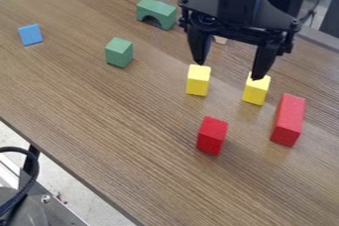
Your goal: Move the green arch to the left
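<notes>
While the black gripper (228, 70) hangs at the upper right of the frame, fingers spread wide and grasping nothing, the green arch (157, 11) stands on the wooden table (126, 136) at upper centre. A green block (120, 52) lies below and left of the arch; two yellow blocks (198, 80) occupy the centre and right.

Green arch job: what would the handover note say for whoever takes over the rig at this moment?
Gripper: open, empty, above the two yellow blocks.
Green arch: upright on the table, beyond the green cube, left of the gripper in the picture.
Done: cannot tell whether the arch has been moved; it is not in the grip.
Left: if unmoved, probably grasp it, shift it left and release.
</notes>
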Robot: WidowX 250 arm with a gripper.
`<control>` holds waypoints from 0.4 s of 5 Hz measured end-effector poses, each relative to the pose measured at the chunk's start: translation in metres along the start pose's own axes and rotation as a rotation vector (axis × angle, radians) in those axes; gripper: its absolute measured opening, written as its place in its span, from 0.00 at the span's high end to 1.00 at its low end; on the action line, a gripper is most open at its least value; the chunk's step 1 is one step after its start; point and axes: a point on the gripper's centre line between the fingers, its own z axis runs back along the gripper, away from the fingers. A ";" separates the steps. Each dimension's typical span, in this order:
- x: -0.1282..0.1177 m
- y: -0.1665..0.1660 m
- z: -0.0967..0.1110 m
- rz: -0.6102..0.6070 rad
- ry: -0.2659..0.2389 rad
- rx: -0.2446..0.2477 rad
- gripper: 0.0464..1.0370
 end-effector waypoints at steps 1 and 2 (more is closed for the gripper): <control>-0.004 0.003 -0.006 0.000 0.020 0.015 0.04; 0.011 0.014 -0.006 0.067 -0.004 0.017 0.04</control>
